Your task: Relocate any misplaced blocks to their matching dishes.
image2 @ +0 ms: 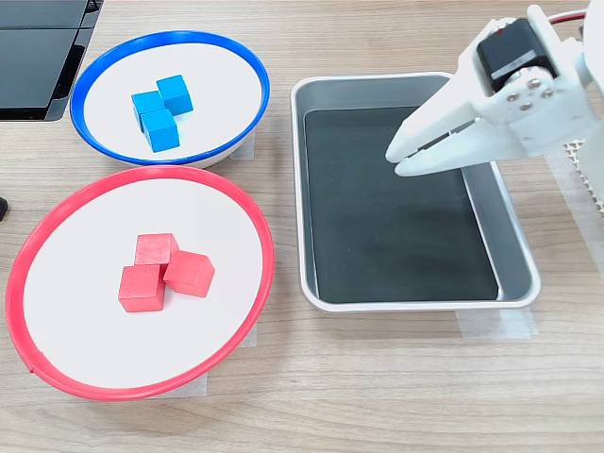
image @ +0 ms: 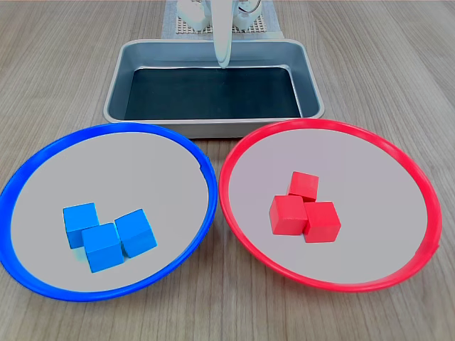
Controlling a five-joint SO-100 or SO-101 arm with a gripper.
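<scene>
Three blue blocks (image: pixel 105 236) (image2: pixel 160 110) lie clustered in the blue-rimmed dish (image: pixel 106 131) (image2: pixel 170 37). Three red blocks (image: pixel 306 211) (image2: pixel 162 271) lie clustered in the red-rimmed dish (image: pixel 334 125) (image2: pixel 142 174). Every block I see rests in the dish of its own colour. My white gripper (image: pixel 223 62) (image2: pixel 395 161) hangs above the silver tray (image: pixel 213 126) (image2: pixel 406 303), well away from both dishes. Its fingers are shut with nothing between them.
The tray has a dark bottom with nothing in it and stands behind the dishes in the first exterior view. A white perforated mat (image: pixel 178 25) lies under the arm's base. A black device (image2: pixel 38 47) sits at the second exterior view's top left.
</scene>
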